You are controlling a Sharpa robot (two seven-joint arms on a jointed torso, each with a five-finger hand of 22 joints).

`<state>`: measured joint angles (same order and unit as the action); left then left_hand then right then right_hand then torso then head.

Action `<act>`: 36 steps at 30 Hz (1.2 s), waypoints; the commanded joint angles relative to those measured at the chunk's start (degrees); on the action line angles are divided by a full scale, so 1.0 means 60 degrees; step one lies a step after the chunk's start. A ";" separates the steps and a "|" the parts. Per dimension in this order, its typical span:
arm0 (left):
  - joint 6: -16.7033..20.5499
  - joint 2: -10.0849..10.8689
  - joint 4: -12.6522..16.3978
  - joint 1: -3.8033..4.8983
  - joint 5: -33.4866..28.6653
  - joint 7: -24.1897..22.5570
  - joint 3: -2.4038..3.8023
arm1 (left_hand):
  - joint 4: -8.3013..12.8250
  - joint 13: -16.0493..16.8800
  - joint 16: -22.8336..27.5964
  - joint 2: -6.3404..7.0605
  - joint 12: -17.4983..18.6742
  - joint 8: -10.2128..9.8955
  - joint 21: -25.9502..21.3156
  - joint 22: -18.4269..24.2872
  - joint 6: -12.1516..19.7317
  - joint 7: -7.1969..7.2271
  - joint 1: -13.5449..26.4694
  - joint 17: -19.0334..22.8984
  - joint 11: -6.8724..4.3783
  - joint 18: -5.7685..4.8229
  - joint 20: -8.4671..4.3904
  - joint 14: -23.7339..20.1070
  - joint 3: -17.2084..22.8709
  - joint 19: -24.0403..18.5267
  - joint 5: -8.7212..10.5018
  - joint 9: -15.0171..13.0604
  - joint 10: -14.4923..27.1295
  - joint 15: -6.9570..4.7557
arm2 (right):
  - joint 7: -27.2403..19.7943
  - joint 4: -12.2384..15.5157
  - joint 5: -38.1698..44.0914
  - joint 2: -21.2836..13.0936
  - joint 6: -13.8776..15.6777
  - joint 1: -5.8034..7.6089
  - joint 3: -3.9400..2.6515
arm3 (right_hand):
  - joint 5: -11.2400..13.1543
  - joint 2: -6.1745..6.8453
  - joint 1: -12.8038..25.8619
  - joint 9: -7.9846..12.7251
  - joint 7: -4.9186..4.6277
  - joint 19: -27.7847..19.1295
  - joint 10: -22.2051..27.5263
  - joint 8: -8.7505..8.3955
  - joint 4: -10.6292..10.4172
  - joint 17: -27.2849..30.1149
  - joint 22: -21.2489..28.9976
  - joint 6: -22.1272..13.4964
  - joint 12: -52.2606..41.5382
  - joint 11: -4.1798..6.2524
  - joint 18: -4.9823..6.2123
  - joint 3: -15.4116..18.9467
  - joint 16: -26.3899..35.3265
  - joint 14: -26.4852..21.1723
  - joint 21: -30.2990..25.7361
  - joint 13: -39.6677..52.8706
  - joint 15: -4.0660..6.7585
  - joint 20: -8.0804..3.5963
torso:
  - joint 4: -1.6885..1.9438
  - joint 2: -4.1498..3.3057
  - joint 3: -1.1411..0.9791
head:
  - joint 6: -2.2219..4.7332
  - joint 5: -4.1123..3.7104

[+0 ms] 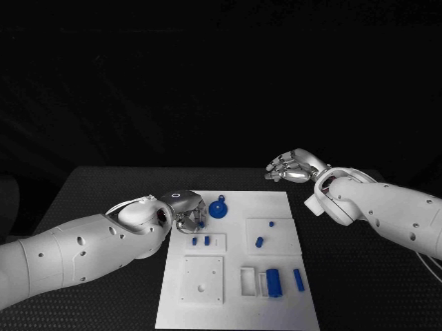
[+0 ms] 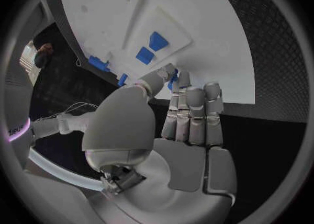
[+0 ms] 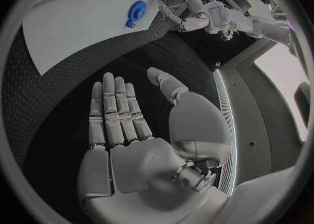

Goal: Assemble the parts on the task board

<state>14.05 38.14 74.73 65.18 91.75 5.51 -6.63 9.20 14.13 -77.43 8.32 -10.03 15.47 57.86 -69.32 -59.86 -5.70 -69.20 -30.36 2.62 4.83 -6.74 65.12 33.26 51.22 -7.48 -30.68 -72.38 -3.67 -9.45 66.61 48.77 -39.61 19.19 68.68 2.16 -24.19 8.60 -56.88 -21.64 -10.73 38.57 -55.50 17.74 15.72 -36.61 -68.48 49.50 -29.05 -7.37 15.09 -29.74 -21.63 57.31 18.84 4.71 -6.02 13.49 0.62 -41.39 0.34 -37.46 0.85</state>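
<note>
Task board (image 1: 280, 207) is a flat white matte plate, mid black textured worktop (image 1: 101, 186), with raised square pads and shallow recesses. Parts: blue round disc with tab (image 1: 218, 208) near far edge, small blue pegs (image 1: 200, 241) on a pad, longer blue bars (image 1: 274, 283) by the near-right slot. Left robot hand (image 1: 188, 212) sits over the board's far-left edge, fingers bent towards the thumb, thumb tip at a small blue piece; whether it pinches it, cannot tell. Right robot hand (image 1: 292, 167) hangs off the board, fingers apart, holding nothing, likely parked clear.
</note>
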 commanded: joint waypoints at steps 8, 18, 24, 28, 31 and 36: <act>-0.0052 -0.0072 -0.0030 -0.0019 -0.0043 -0.0050 -0.0008 | -0.0005 0.0010 0.0016 0.0007 0.0016 0.0030 -0.0013 -0.0011 0.0010 -0.0049 -0.0094 0.0017 0.0034 0.0134 -0.0341 0.0062 0.0042 0.0043 0.0062 0.0018 0.0008 0.0014 | -0.0097 0.0011 0.0024 0.0006 -0.0117 -0.0007 0.0000 | -0.0012 -0.0112 -0.0002 0.0010 -0.0012 -0.0053 -0.0026 0.0067 0.0026 -0.0015 -0.0018 -0.0042 -0.0034 -0.0018 -0.0040 0.0000 0.0032 -0.0066 -0.0060 -0.0020 0.0009 0.0038 | -0.0006 -0.0001 -0.0005 | 0.0009 -0.0010; -0.0274 -0.0125 -0.0054 -0.0019 -0.0040 -0.0041 -0.0033 | 0.0006 0.0012 0.0017 0.0000 0.0021 0.0026 -0.0014 -0.0013 0.0016 -0.0052 -0.0117 0.0019 0.0036 0.0132 -0.0346 0.0062 0.0047 0.0045 0.0061 0.0023 0.0014 0.0015 | -0.0099 0.0013 0.0024 0.0000 -0.0113 -0.0007 0.0000 | -0.0011 -0.0114 -0.0006 0.0011 -0.0011 -0.0052 -0.0027 0.0069 0.0028 -0.0017 -0.0021 -0.0040 -0.0035 -0.0017 -0.0038 -0.0002 0.0034 -0.0066 -0.0064 -0.0023 0.0009 0.0038 | -0.0003 -0.0001 -0.0004 | 0.0014 -0.0012; -0.0287 -0.0209 -0.0116 -0.0027 -0.0033 -0.0053 -0.0149 | 0.0028 0.0014 0.0017 0.0006 0.0026 0.0022 -0.0017 -0.0016 0.0022 -0.0056 -0.0142 0.0020 0.0038 0.0129 -0.0350 0.0061 0.0046 0.0043 0.0061 0.0028 0.0022 0.0017 | -0.0099 0.0017 0.0024 0.0001 -0.0115 -0.0007 0.0000 | -0.0011 -0.0114 -0.0007 0.0012 -0.0011 -0.0051 -0.0027 0.0070 0.0029 -0.0019 -0.0024 -0.0039 -0.0036 -0.0017 -0.0038 -0.0003 0.0035 -0.0065 -0.0066 -0.0025 0.0010 0.0039 | -0.0004 -0.0002 -0.0002 | -0.0007 -0.0022; -0.0355 -0.0238 -0.0144 -0.0052 -0.0031 -0.0043 -0.0174 | 0.0039 0.0015 0.0017 0.0009 0.0033 0.0015 -0.0019 -0.0018 0.0035 -0.0062 -0.0152 0.0021 0.0041 0.0124 -0.0352 0.0062 0.0042 0.0042 0.0061 0.0034 0.0032 0.0020 | -0.0099 0.0022 0.0024 -0.0002 -0.0117 -0.0007 0.0000 | -0.0011 -0.0115 -0.0008 0.0013 -0.0010 -0.0050 -0.0027 0.0072 0.0029 -0.0020 -0.0025 -0.0038 -0.0037 -0.0017 -0.0037 -0.0004 0.0036 -0.0065 -0.0068 -0.0027 0.0009 0.0039 | -0.0007 -0.0004 0.0001 | -0.0023 -0.0036; -0.0346 -0.0261 -0.0165 -0.0055 -0.0031 -0.0051 -0.0192 | 0.0043 0.0015 0.0016 0.0009 0.0034 0.0014 -0.0019 -0.0018 0.0037 -0.0063 -0.0156 0.0021 0.0042 0.0124 -0.0353 0.0062 0.0041 0.0042 0.0061 0.0035 0.0034 0.0021 | -0.0096 0.0020 0.0024 -0.0009 -0.0119 -0.0007 0.0000 | -0.0011 -0.0115 -0.0009 0.0013 -0.0010 -0.0050 -0.0027 0.0072 0.0030 -0.0020 -0.0026 -0.0038 -0.0037 -0.0017 -0.0037 -0.0005 0.0036 -0.0065 -0.0070 -0.0027 0.0010 0.0039 | -0.0007 -0.0003 -0.0002 | -0.0044 -0.0026; -0.0368 -0.0281 -0.0194 -0.0056 -0.0024 -0.0042 -0.0204 | 0.0050 0.0016 0.0017 0.0014 0.0040 0.0008 -0.0021 -0.0020 0.0046 -0.0068 -0.0160 0.0022 0.0045 0.0120 -0.0353 0.0060 0.0036 0.0040 0.0063 0.0039 0.0043 0.0024 | -0.0097 0.0027 0.0024 -0.0005 -0.0120 -0.0007 0.0000 | -0.0011 -0.0116 -0.0009 0.0013 -0.0010 -0.0050 -0.0028 0.0073 0.0030 -0.0022 -0.0028 -0.0036 -0.0038 -0.0017 -0.0037 -0.0005 0.0037 -0.0065 -0.0072 -0.0029 0.0010 0.0040 | -0.0002 -0.0001 -0.0006 | -0.0035 -0.0039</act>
<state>13.65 36.60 73.53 65.14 91.69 5.52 -7.65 9.33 14.17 -77.43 8.30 -10.03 15.37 57.86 -69.35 -59.58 -5.84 -69.67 -30.32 2.60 4.87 -6.63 65.11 33.39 51.10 -7.49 -30.50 -72.36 -3.67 -9.46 66.68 48.77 -39.66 19.18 68.67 2.17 -24.19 8.60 -56.88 -21.66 -10.73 38.57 -55.50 17.95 15.72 -36.65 -68.57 49.50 -29.05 -7.37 15.09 -29.74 -21.64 57.31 18.62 4.61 -6.02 13.49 0.59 -41.41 0.33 -37.67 0.65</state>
